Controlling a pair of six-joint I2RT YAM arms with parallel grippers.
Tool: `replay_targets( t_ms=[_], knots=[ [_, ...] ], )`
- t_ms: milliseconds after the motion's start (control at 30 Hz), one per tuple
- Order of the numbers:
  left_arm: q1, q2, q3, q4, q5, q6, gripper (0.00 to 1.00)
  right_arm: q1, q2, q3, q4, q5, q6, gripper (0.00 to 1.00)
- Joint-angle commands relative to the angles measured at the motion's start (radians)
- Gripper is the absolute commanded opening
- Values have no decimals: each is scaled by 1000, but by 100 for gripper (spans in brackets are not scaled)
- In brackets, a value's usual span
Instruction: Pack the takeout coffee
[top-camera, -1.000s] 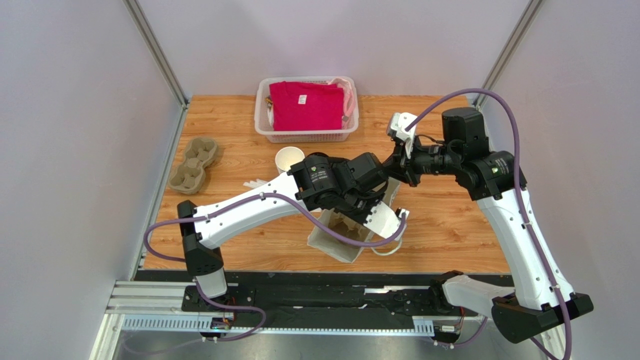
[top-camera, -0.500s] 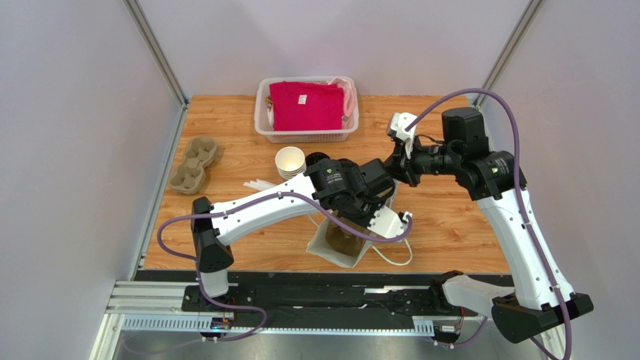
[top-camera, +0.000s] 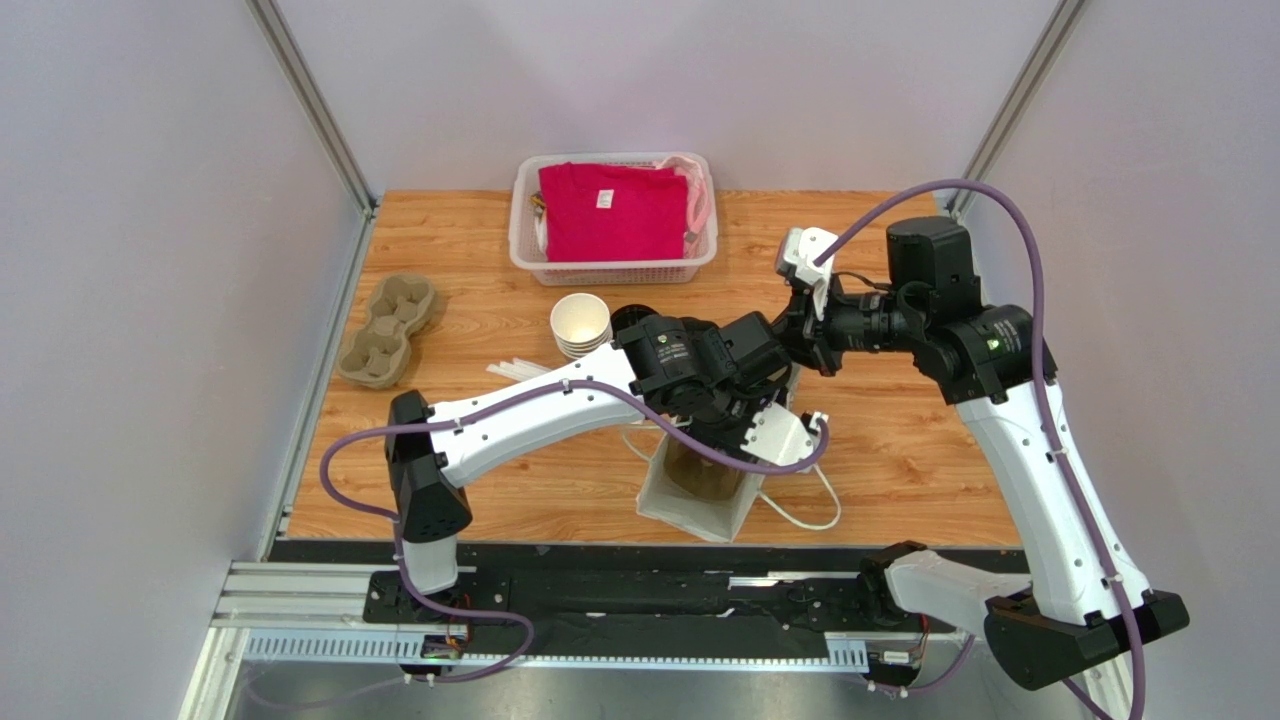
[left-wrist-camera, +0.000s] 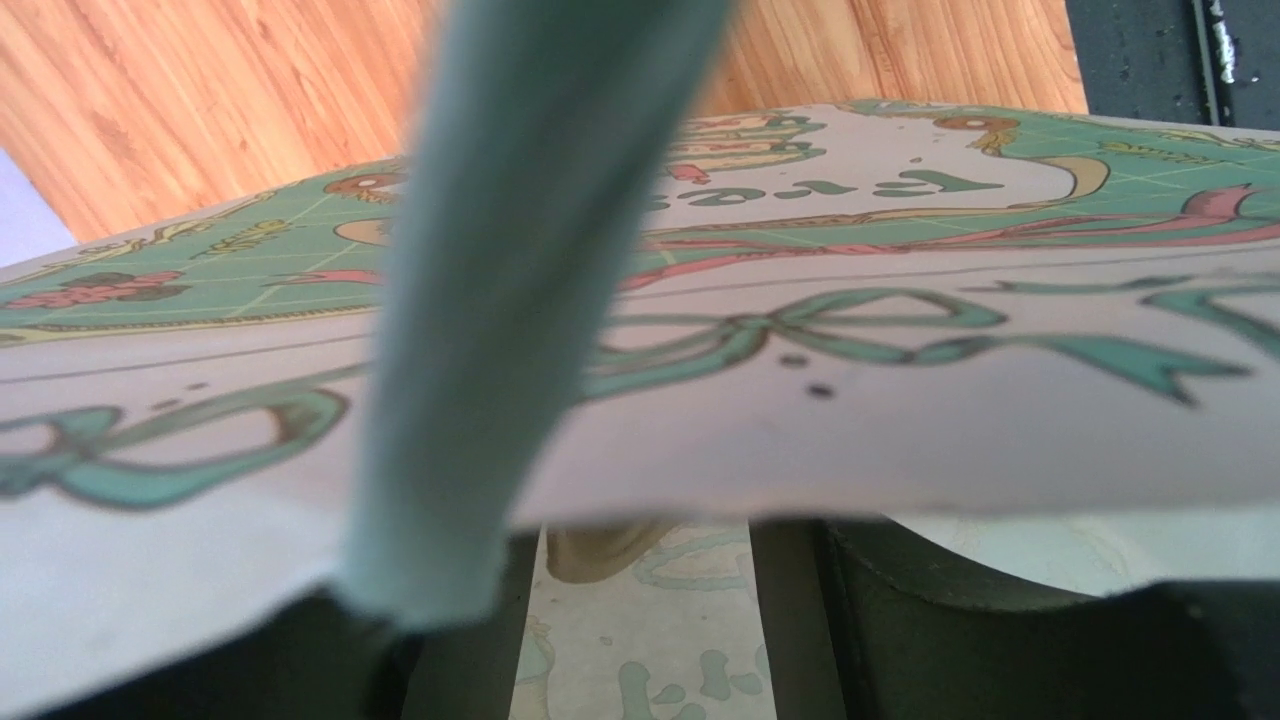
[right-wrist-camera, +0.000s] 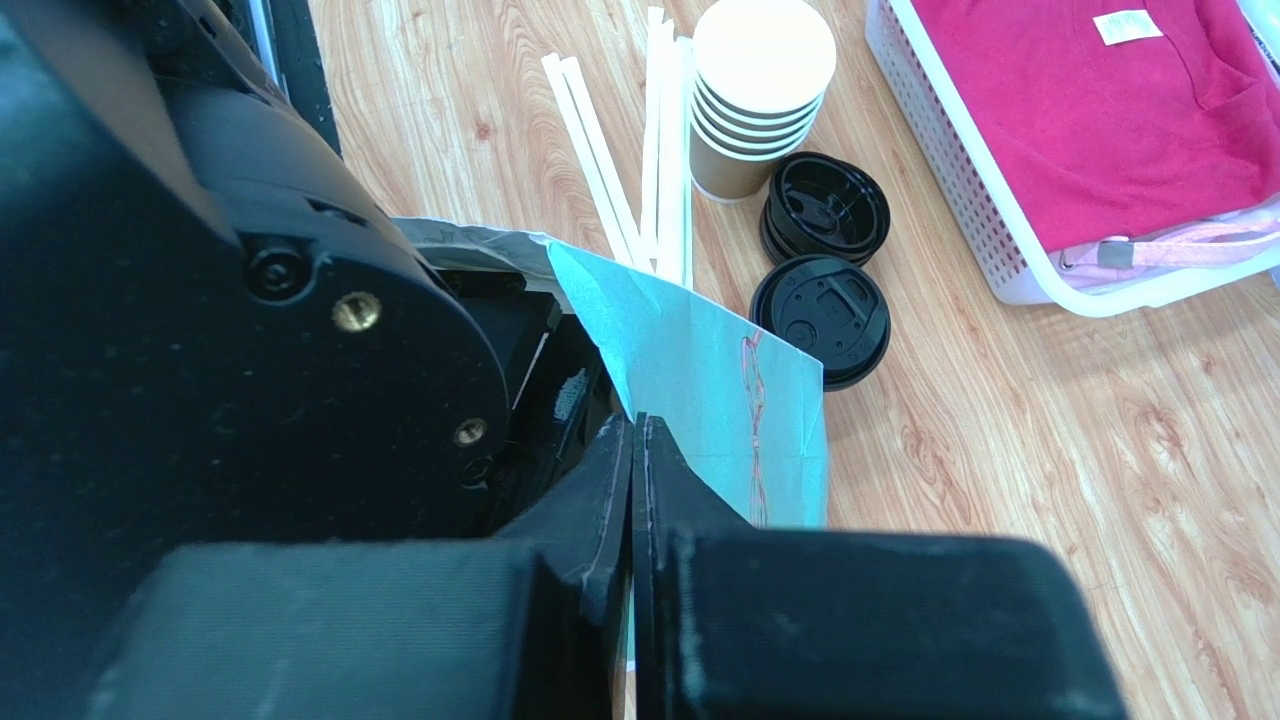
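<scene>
L arm (top-camera: 526, 408) stretched right across table centre, wrist tipped down over paper bag (top-camera: 694, 518) at near edge, L gripper (left-wrist-camera: 676, 653) grip can't tell, tan shape (top-camera: 694, 474) inside bag poss. the takeout coffee, unsure, R arm (top-camera: 1037, 435) folded leftward, R gripper (right-wrist-camera: 634, 438) pinched tight on bag rim, bag more upright vs 0.5 s ago.

We see our left arm (top-camera: 571, 405) bent over the open white bag (top-camera: 709, 513), with the cup stack (top-camera: 580, 321) at its ten o'clock and the basket (top-camera: 613, 272) at twelve.

Wood-grain counter (top-camera: 902, 435), smooth with a satin sheen.
Matt printed paper bag (left-wrist-camera: 902, 390); glossy black plastic lids (right-wrist-camera: 821, 300); rough pulp carrier (top-camera: 386, 327) at nine o'clock; soft magenta cloth (top-camera: 609, 210) at twelve.
</scene>
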Motion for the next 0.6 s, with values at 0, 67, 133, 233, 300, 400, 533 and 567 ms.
replay_targets(
  t_ms=[0, 67, 133, 233, 300, 400, 533, 567],
  knots=[
    [0, -15, 63, 13, -15, -22, 62, 4, -17, -9, 31, -30, -21, 0],
    [-2, -22, 75, 19, -13, -27, 64, 4, -17, -13, 31, -30, -22, 0],
    [0, -31, 80, 29, -15, -28, 73, 4, -14, -16, 30, -30, -21, 0],
    [0, -42, 91, 44, -13, -27, 75, 4, -14, -17, 25, -33, -21, 0],
    [0, -54, 89, 59, -15, -25, 75, 6, -11, -20, 23, -35, -21, 0],
    [0, -71, 91, 81, -15, -28, 75, 4, -6, -22, 23, -33, -22, 0],
    [0, -114, 103, 95, 28, -43, 76, 4, -13, -31, 20, -25, -22, 0],
    [-2, -128, 103, 101, 39, -48, 75, 4, -14, -34, 20, -24, -21, 0]
  ],
)
